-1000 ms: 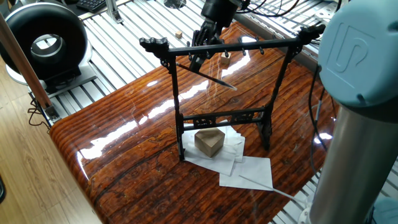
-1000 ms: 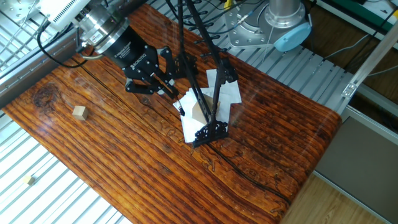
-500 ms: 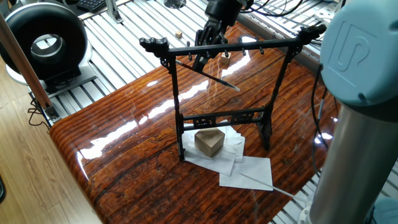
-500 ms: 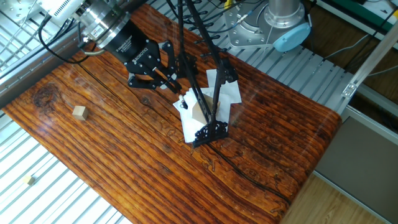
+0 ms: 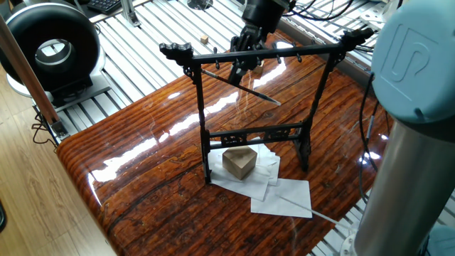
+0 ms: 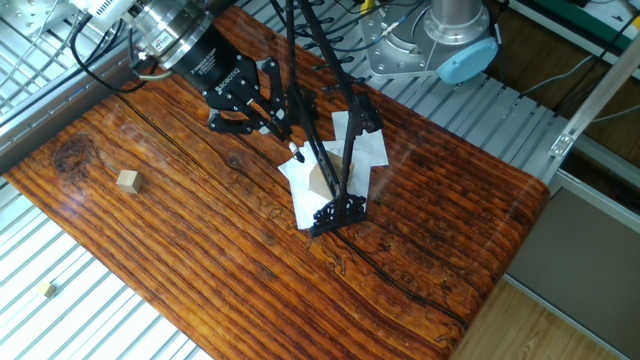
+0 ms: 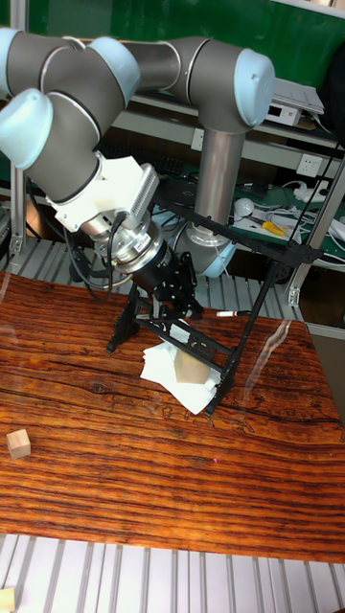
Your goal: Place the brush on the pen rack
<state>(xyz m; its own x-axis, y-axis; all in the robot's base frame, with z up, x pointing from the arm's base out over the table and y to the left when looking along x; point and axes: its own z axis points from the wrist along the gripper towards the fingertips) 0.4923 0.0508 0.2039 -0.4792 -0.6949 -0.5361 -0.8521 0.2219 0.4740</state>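
The brush [image 5: 238,84] is hanging in the air just below the top crossbar of the pen rack [image 5: 201,114], slanting down to the right with its tip pointing toward the right upright. The end effector [image 5: 244,62] is gripping it at its upper portion, fingers closed on the thin shaft (the exact contact is too small to resolve). This tilted hold is probably keeping the brush's upper end near the row of pegs, so its top can be brought to one of them. The rack is standing upright on the bench [image 5: 142,171], its feet resting beside loose white paper sheets [image 5: 281,195] and a small cardboard box [image 5: 239,161]. A small wooden cube [image 6: 126,180] is lying well apart on the far-side planks.
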